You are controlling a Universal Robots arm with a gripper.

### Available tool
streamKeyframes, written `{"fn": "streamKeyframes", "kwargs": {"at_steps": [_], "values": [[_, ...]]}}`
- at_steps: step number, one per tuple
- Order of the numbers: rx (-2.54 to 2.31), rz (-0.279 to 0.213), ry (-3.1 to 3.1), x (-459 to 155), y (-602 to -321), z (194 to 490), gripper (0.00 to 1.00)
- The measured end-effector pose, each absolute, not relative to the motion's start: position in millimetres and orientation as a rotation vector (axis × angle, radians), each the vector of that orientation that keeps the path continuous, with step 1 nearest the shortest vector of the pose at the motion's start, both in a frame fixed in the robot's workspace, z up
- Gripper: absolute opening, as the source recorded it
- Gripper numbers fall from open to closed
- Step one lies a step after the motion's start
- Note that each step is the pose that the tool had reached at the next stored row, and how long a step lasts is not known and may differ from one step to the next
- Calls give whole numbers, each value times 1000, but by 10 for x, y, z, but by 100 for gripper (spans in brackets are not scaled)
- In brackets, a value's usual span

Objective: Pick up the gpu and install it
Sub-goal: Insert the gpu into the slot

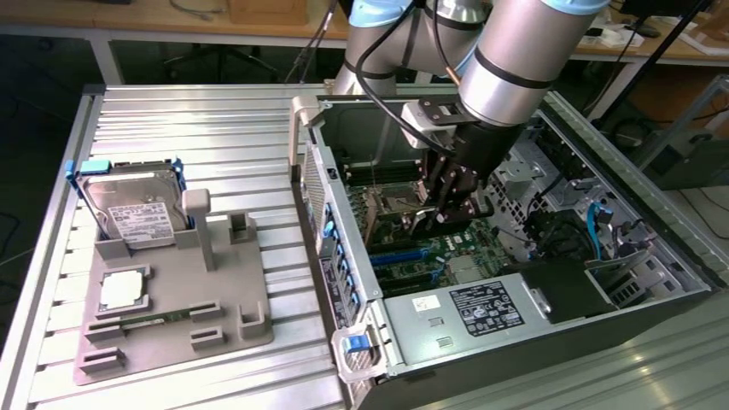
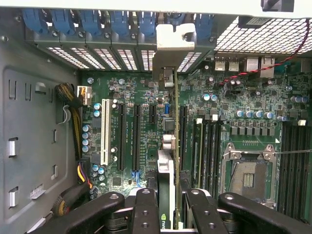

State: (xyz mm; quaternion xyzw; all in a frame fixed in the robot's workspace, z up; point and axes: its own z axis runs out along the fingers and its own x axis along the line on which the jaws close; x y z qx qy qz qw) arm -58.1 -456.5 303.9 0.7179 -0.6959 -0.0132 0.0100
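1. The arm reaches down into the open case [image 1: 638,282], which lies on its side on the table [image 1: 205,128], near the table's edge at the exterior view's right.
2. The claw [image 2: 168,209] is clenched on the gpu [image 2: 168,146], its two fingers [image 2: 146,209] pressing on either face of the card.
3. In the wrist view the gpu is seen edge-on: a thin card standing on its edge above the motherboard [image 2: 131,97], faces upright, not lying flat.
4. Its long axis runs along the expansion slots [image 2: 120,136], from the claw toward the rear wall of the case with the blue clips [image 2: 87,22].
5. The silver bracket end [image 2: 165,73] points at that rear wall and sits just beside the vented slot covers [image 2: 63,56].
6. The card lies between the black slots on one side and the memory slots [image 2: 207,146] on the other; whether its edge is seated in a slot I cannot tell.
7. In the exterior view the claw [image 1: 445,213] is deep in the case, over the motherboard and well apart from the power supply [image 1: 484,312].
8. On the table beside the case, a grey fixture [image 1: 171,299] holds a hard drive [image 1: 131,209] standing upright, a CPU [image 1: 122,290] and a memory stick [image 1: 160,319].
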Motion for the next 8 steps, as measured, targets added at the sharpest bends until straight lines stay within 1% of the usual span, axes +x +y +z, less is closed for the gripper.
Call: {"fn": "streamKeyframes", "kwargs": {"at_steps": [8], "values": [[2220,-42,-2194,-612,-4565,2986,27]]}}
